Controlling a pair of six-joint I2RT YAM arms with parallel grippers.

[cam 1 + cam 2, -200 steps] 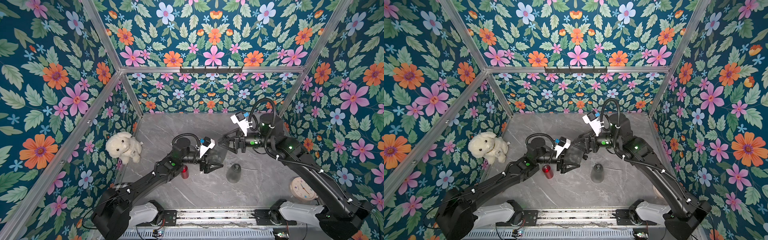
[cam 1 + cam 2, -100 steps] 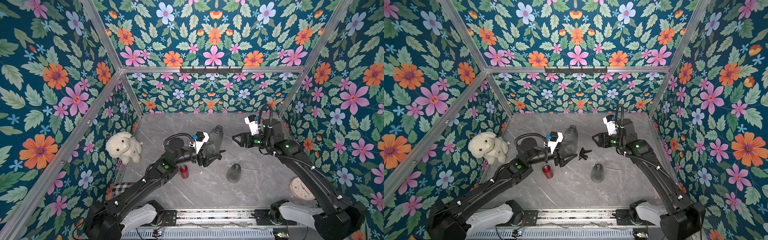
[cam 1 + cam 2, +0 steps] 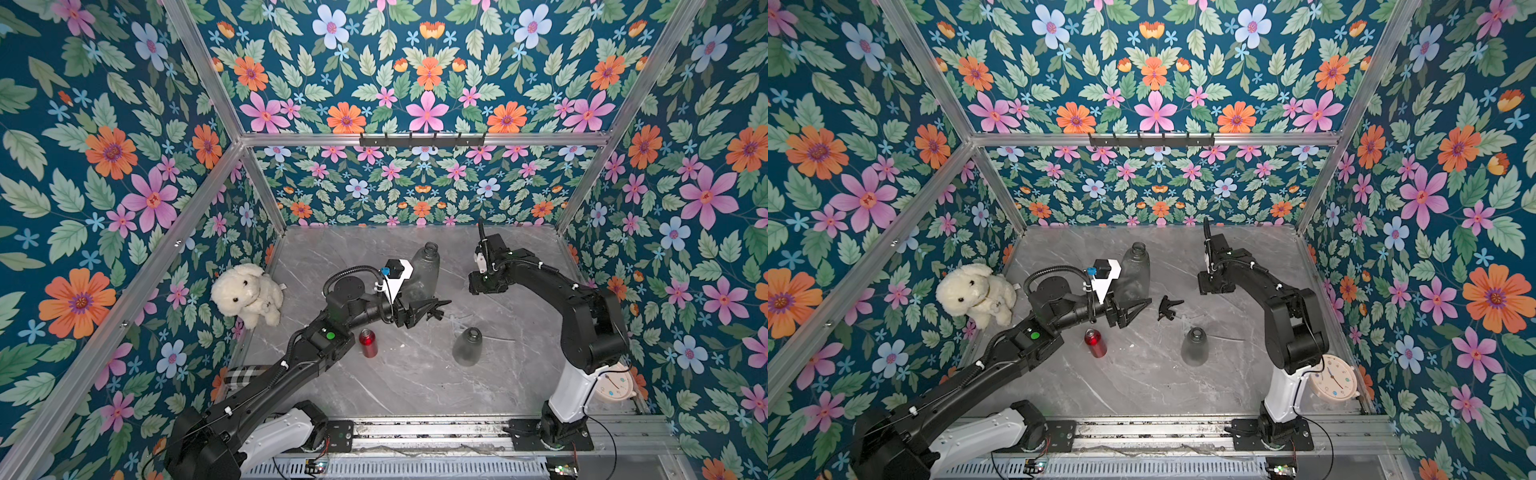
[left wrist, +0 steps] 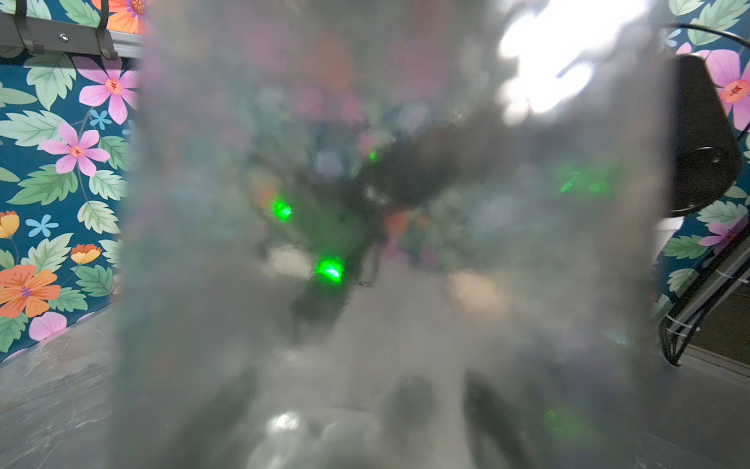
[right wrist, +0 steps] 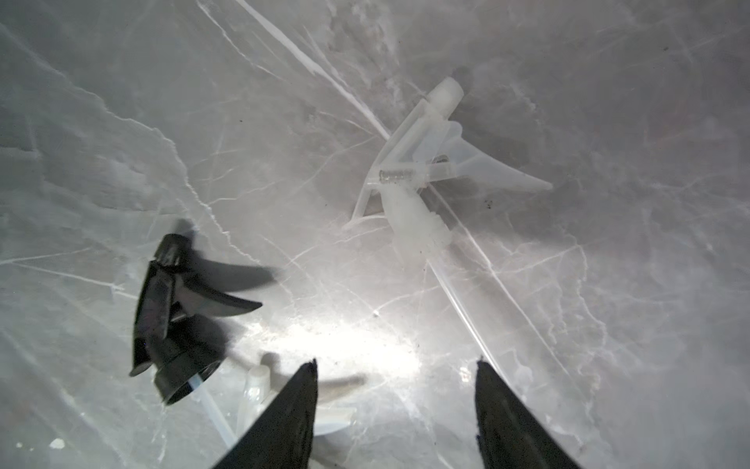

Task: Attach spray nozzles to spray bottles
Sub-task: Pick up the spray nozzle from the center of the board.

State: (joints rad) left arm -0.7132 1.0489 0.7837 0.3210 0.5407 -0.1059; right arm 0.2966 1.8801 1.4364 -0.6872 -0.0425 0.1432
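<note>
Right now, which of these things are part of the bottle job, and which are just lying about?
Part of the job:
- far grey bottle
- near grey bottle
- red bottle
- black nozzle
- whitish nozzle
- second whitish nozzle, partly hidden

Just lying about:
- plush dog
- clock
- checked cloth
- hook rack

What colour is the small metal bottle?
The small bottle is shiny red, seen best in a top view.

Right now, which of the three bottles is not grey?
The small red bottle; the rear grey bottle and the front grey bottle are both translucent and larger.
</note>
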